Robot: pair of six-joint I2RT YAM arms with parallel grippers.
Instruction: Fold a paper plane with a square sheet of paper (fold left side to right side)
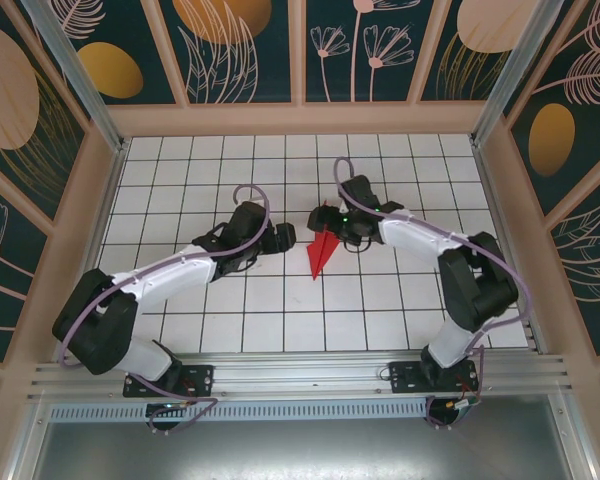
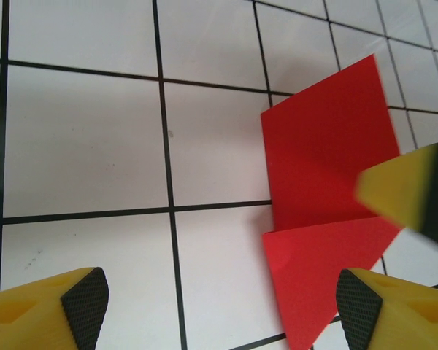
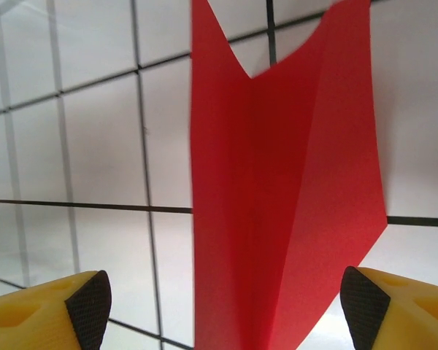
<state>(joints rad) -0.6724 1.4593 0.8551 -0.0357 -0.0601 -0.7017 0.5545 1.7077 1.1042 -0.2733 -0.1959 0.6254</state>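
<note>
- Yellow-tipped, my left gripper (image 2: 223,306) stands wide open at frame bottom, holding nothing.
- My right gripper (image 3: 226,310) is likewise spread, gripping nothing.
- The red paper plane (image 1: 320,255) sits at the centre of the overhead frame, between both grippers, on the white gridded table (image 1: 230,320).

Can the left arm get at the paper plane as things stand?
Probably yes: the left end effector, open, sits beside the paper plane, bare table between; the right end effector hovers at its far end.

My left gripper (image 2: 220,306) hangs just left of the paper plane (image 1: 318,255), jaws wide. Right gripper (image 3: 226,306) at its far end, likewise.
</note>
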